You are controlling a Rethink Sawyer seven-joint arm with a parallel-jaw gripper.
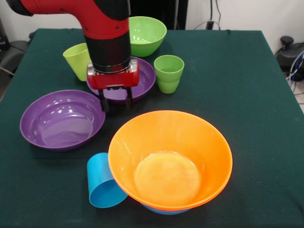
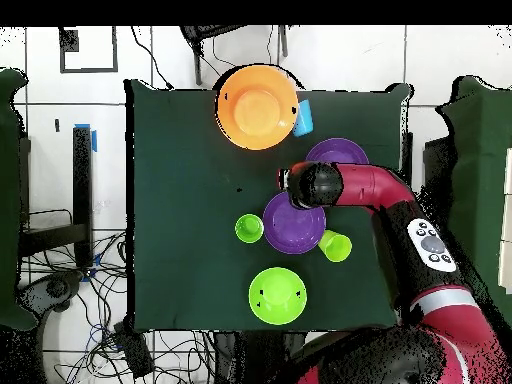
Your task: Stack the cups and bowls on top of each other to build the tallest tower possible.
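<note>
On the green-covered desk [image 1: 247,80] we see the red and black arm [image 1: 102,23] reaching down, its tool [image 1: 115,101] hanging open and empty over the near rim of a purple bowl [image 1: 142,83]. A second purple bowl [image 1: 61,118] sits to the picture's left of it in the front view. Nearest the camera stands the tower [image 1: 171,159]: a big orange bowl with a blue rim peeking from beneath it. A sky blue cup [image 1: 100,181] lies on its side, touching the tower's left edge. At the far side we find a green bowl [image 1: 147,34], a yellow-green cup [image 1: 77,61] partly behind the arm, and a ridged green cup [image 1: 169,72] upright just beside the purple bowl under the tool.
</note>
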